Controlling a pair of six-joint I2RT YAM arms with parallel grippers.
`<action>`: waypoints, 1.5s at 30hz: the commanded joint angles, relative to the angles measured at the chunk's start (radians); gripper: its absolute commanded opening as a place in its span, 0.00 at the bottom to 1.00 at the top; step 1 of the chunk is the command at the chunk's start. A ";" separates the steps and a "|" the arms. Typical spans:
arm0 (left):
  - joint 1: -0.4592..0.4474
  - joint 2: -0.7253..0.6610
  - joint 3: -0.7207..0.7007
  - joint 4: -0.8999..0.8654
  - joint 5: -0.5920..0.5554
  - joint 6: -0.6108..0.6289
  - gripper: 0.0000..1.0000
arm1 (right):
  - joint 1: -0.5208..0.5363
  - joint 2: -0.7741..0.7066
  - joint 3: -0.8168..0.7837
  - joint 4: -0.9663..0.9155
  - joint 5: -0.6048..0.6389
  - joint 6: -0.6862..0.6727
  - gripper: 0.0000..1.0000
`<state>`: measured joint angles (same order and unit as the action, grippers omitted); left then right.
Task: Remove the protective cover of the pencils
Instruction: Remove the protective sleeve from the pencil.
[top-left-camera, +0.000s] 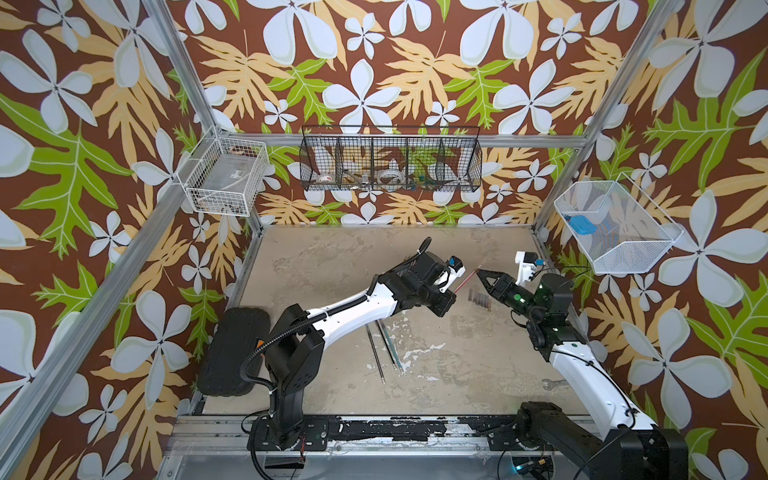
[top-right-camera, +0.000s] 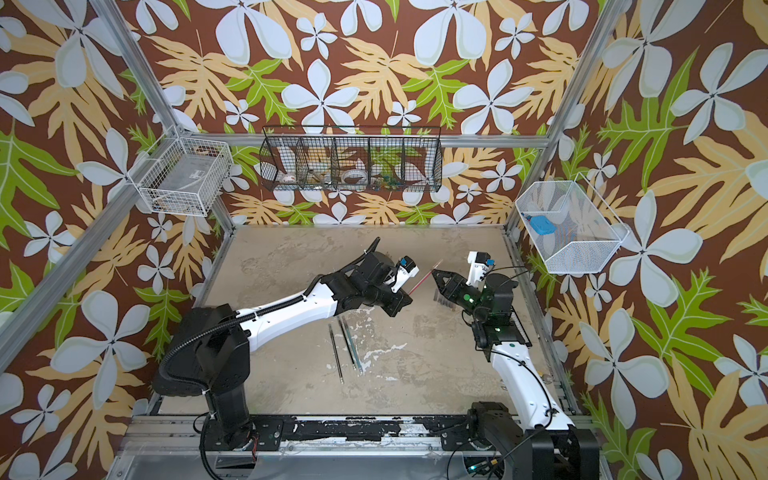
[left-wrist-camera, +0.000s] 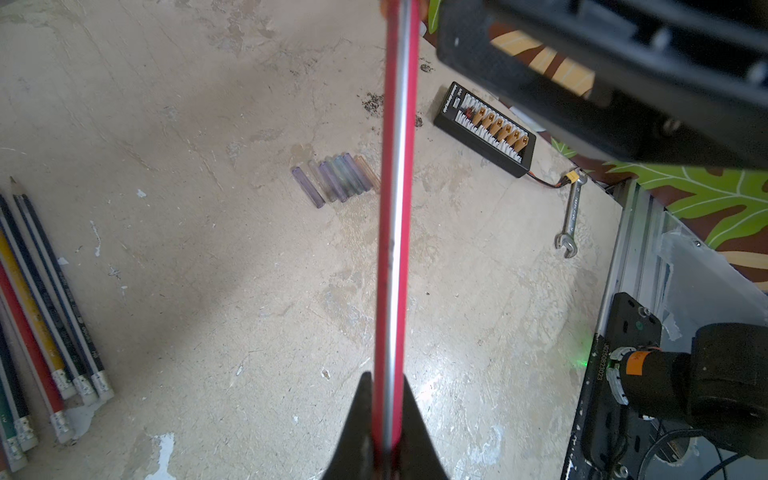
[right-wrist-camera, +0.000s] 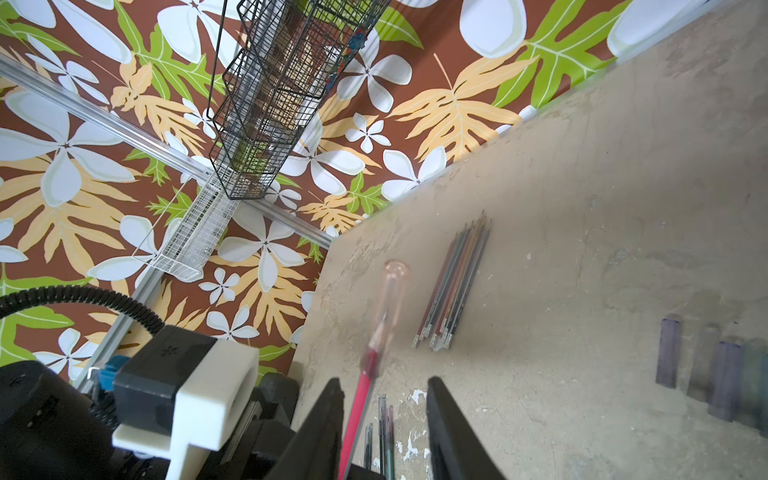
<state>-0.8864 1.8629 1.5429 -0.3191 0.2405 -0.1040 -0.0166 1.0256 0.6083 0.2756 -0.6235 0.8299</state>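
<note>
Only one marking reads from where I stand: a pale code printed along the black base plate (left-wrist-camera: 599, 361) under the right arm, near right, something like J025082023, its first characters unsure. Print on the pencils (left-wrist-camera: 41, 299), the connector board (left-wrist-camera: 484, 129) and the wrench (left-wrist-camera: 571, 216) is too small to read

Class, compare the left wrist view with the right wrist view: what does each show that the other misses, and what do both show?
Only the left wrist view: the wrench and the black connector board on the table, plus the left gripper shut on the red pencil. Only the right wrist view: the pinkish cap over that pencil's tip, and the black wire basket. Both: the red pencil, the row of loose caps and the other pencils lying flat.
</note>
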 joint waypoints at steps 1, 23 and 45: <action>0.000 0.004 0.007 0.002 0.000 -0.008 0.00 | 0.000 0.000 0.008 -0.031 0.029 -0.018 0.38; 0.001 -0.014 0.008 0.009 0.051 -0.030 0.00 | 0.000 0.012 0.077 0.012 0.011 -0.055 0.53; 0.000 -0.011 -0.001 0.016 0.068 -0.034 0.00 | -0.001 0.095 0.080 0.100 -0.074 0.045 0.26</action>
<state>-0.8864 1.8481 1.5433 -0.3161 0.2970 -0.1341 -0.0174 1.1152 0.6811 0.3435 -0.6830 0.8848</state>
